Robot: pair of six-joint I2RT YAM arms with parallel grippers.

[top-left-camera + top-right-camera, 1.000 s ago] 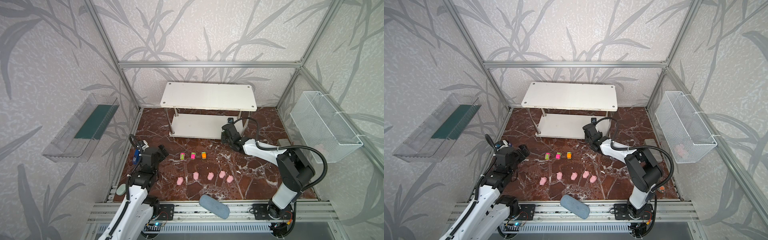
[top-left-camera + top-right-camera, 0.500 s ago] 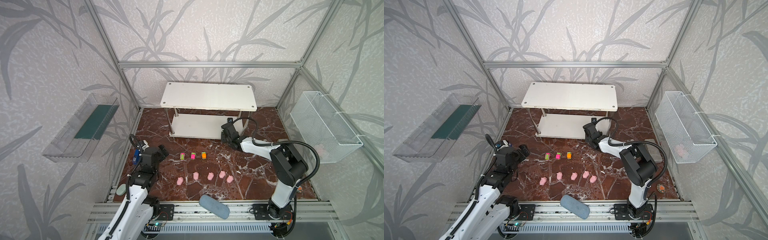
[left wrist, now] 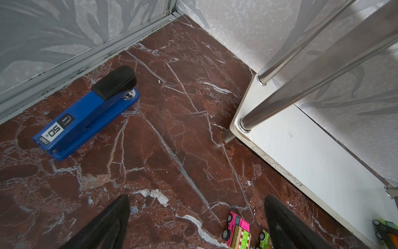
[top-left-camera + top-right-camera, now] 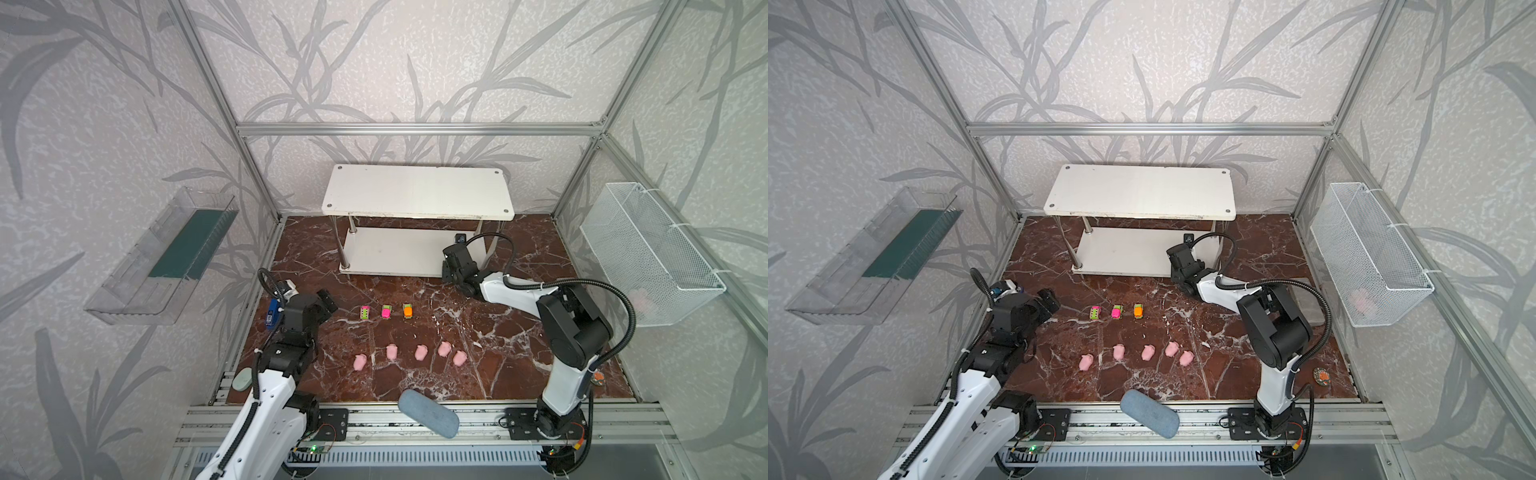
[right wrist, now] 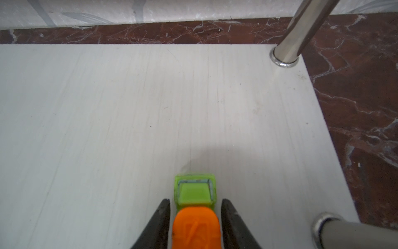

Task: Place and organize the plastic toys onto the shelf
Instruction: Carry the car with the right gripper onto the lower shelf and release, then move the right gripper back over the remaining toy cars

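While right arm (image 4: 515, 295) sits at shelf (image 4: 415, 191) lower board (image 4: 390, 253) in both top views, three cars (image 4: 387, 311) lined up mid-frame on marble floor (image 4: 498, 340), five pigs (image 4: 421, 352) in row just below; left gripper (image 4: 322, 302) left of cars.
Left wrist: fingers (image 3: 107, 226) spread wide, nothing held; stapler (image 3: 86, 116) beyond; pink-and-green car (image 3: 237, 232) near one finger.
Right wrist: right gripper (image 5: 195, 202) jaws slightly apart, flanking orange-and-green car (image 5: 195, 191) resting on lower board, slim gap each side.
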